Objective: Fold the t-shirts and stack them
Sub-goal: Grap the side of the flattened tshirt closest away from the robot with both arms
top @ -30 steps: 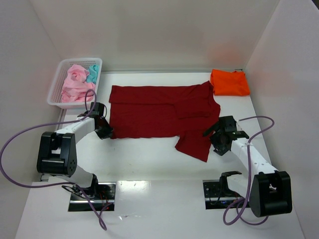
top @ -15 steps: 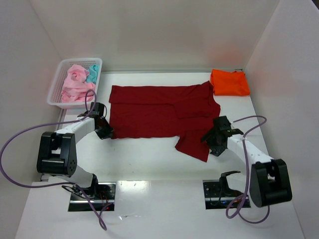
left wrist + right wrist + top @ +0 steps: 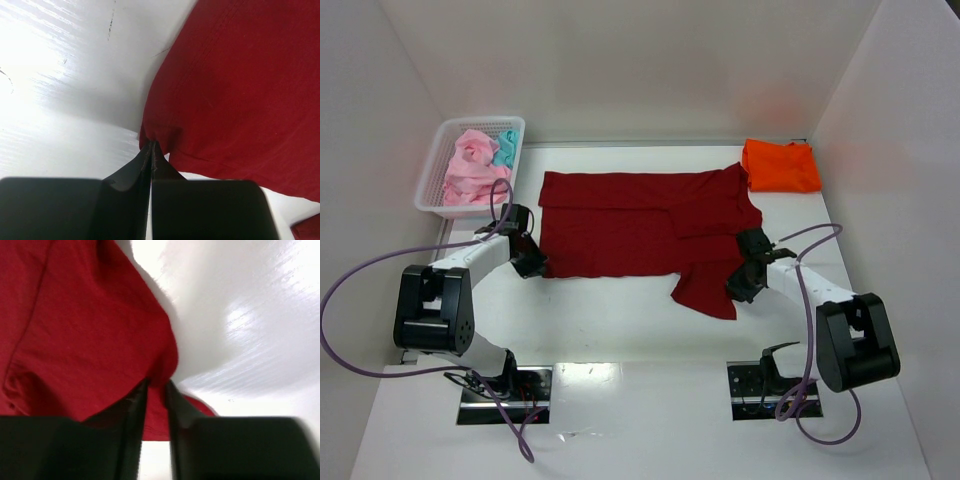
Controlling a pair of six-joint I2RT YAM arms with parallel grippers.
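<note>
The dark red t-shirt [image 3: 630,225] lies spread flat mid-table, one flap hanging toward the near right. My left gripper [image 3: 533,265] is shut on its near left corner; in the left wrist view the cloth [image 3: 235,90] bunches at the closed tips [image 3: 151,145]. My right gripper [image 3: 738,285] sits at the right edge of the near flap. Its fingers [image 3: 156,385] stand a narrow gap apart, pinching a fold of red cloth [image 3: 85,330]. An orange t-shirt [image 3: 780,166] lies folded at the far right. Pale pink t-shirts [image 3: 470,170] and a teal one [image 3: 506,148] fill the basket.
The white mesh basket [image 3: 432,205] stands at the far left, close behind my left arm. White walls enclose the table on three sides. Purple cables loop beside both arms. Bare white tabletop [image 3: 620,330] lies between the shirt and the arm bases.
My right arm has moved left to the flap's edge, and its jaws have closed from wide open onto the cloth. The left gripper has kept its hold and place.
</note>
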